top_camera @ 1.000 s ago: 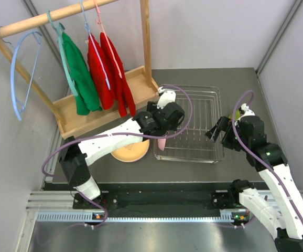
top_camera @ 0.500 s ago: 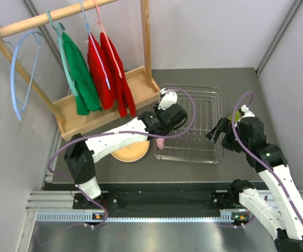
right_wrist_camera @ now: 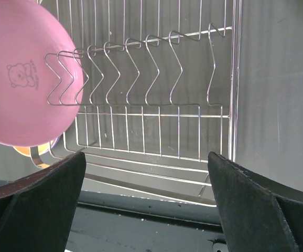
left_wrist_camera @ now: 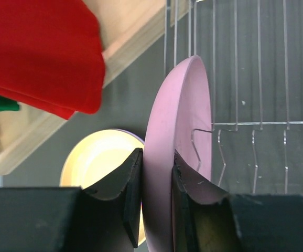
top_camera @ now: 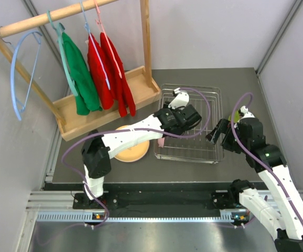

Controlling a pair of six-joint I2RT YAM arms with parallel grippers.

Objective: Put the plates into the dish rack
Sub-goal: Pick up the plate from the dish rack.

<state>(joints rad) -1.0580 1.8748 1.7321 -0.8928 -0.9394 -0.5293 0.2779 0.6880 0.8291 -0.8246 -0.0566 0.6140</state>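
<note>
My left jaws have clamped onto the pink plate (left_wrist_camera: 180, 121); a second ago they stood wide around it. They now pinch its rim from both faces, and the plate stands on edge between them. In the same second my left arm swung right in the overhead view, from the left edge of the dish rack (top_camera: 204, 153) to above its middle. The plate stands at the rack's left end, and the right wrist view shows it in the upper left behind the first 3 dividing wires (right_wrist_camera: 67, 79). I cannot tell whether its lower rim sits in a slot.

So I judge the grasp is made and the plate already stands in the rack. The orange-tan plate (top_camera: 128, 152) lies flat on the counter (top_camera: 246, 84) just left of the rack. My right jaws stay spread wide and hold nothing, facing the rack from its right side.
</note>
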